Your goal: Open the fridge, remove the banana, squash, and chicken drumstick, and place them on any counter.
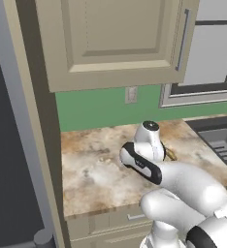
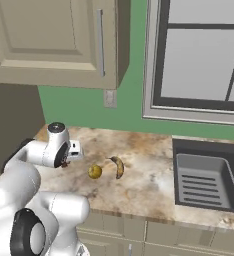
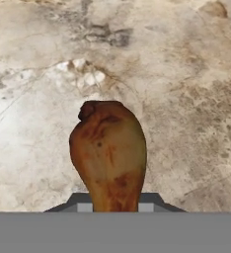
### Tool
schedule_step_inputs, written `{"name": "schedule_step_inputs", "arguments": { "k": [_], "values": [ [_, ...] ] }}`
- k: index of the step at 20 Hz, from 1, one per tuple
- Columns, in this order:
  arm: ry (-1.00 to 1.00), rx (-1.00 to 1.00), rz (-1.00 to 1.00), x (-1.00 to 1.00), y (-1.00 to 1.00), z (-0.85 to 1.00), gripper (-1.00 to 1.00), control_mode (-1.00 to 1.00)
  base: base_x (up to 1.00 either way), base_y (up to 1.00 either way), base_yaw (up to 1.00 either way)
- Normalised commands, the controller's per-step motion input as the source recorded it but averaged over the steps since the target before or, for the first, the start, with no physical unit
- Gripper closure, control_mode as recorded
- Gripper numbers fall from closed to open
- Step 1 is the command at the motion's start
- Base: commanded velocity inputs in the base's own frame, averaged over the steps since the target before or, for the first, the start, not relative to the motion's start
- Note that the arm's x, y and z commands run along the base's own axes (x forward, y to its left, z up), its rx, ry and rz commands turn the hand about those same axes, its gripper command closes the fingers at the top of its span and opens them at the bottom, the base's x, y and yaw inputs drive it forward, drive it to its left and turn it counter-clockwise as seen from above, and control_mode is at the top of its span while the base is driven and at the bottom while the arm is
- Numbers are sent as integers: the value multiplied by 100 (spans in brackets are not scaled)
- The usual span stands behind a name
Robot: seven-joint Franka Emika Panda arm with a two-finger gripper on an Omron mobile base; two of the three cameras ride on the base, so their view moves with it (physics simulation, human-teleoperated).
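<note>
In the hand view the brown chicken drumstick (image 3: 109,148) sits between my fingertips, thick end away from the hand, and my gripper (image 3: 115,205) is shut on its thin end above the mottled counter (image 3: 186,89). From the right base view the hand hangs over the left part of the counter (image 2: 149,175), with a bit of the drumstick (image 2: 65,162) under it. The round yellow-olive squash (image 2: 94,171) and the curved banana (image 2: 119,166) lie side by side on the worktop to the hand's right. The grey fridge (image 1: 6,145) stands at the far left.
A dark sink (image 2: 204,180) is set into the counter at the right, below a window (image 2: 199,55). Beige upper cabinets (image 1: 115,38) hang over the worktop, and a wall outlet (image 2: 109,98) sits on the green backsplash. A tall beige panel (image 1: 42,145) separates fridge and counter.
</note>
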Motion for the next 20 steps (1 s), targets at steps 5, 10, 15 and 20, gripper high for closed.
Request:
{"name": "schedule_step_inputs", "arguments": {
  "k": [5,10,15,20],
  "values": [
    [0,0,0,19,6,-35,100,-100,0,0,0],
    [0,0,0,7,0,-28,100,-100,0,0,0],
    [1,0,0,2,0,-28,100,-100,0,0,0],
    [3,0,0,6,2,-27,100,-100,0,0,0]
  ]
}}
